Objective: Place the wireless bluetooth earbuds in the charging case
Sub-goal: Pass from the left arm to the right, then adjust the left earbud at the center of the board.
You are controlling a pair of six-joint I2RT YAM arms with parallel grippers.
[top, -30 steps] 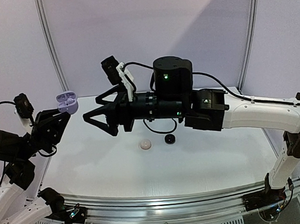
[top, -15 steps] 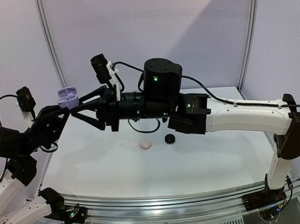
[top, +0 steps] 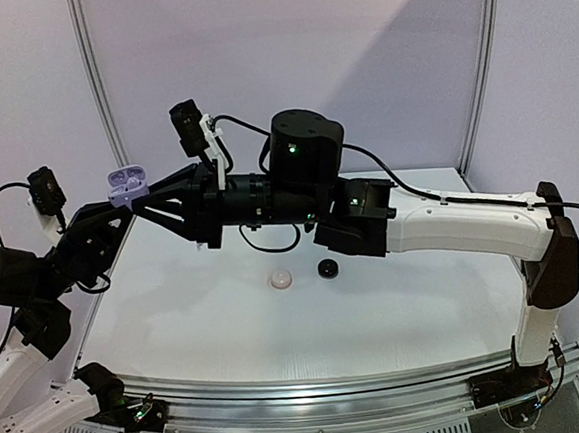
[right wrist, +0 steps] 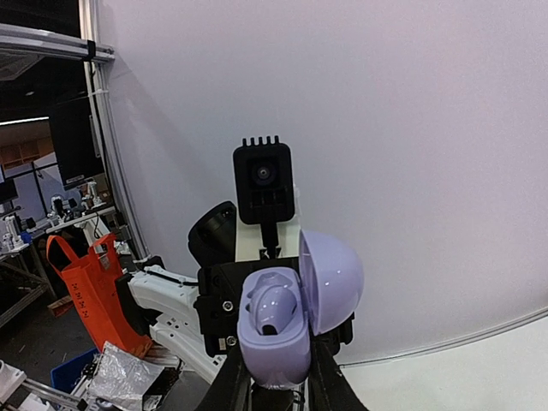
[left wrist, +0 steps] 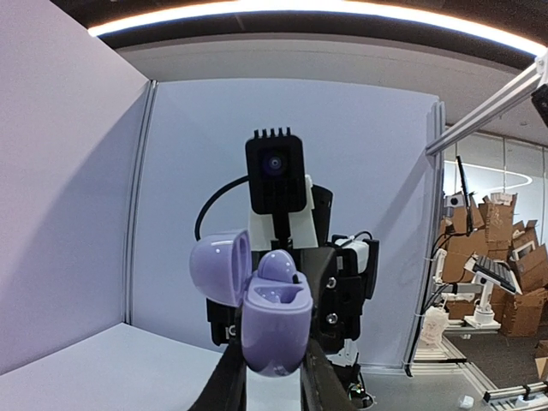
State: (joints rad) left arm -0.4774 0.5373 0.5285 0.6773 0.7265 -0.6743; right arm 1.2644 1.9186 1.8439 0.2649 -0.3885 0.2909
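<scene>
The lavender charging case [top: 127, 185] hangs in the air at the left, its lid [left wrist: 220, 267] swung open. My left gripper [top: 123, 203] is shut on its lower body from the left. My right gripper [top: 144, 200] reaches in from the right, with its fingers pressed on both sides of the same case [right wrist: 274, 336]. One rounded lavender earbud [right wrist: 276, 308] sits in a well of the case [left wrist: 276, 321]; the well beside it looks hollow. In each wrist view the other arm's camera faces me just behind the case.
On the white table [top: 396, 298] lie a small pale round piece [top: 280, 278] and a small black round piece [top: 327, 269], under my right arm. I cannot tell what they are. Purple walls and a metal post [top: 100, 101] close the back.
My right arm has swung left to the case and its jaws have closed onto it. The left gripper has kept its hold and shifted slightly.
</scene>
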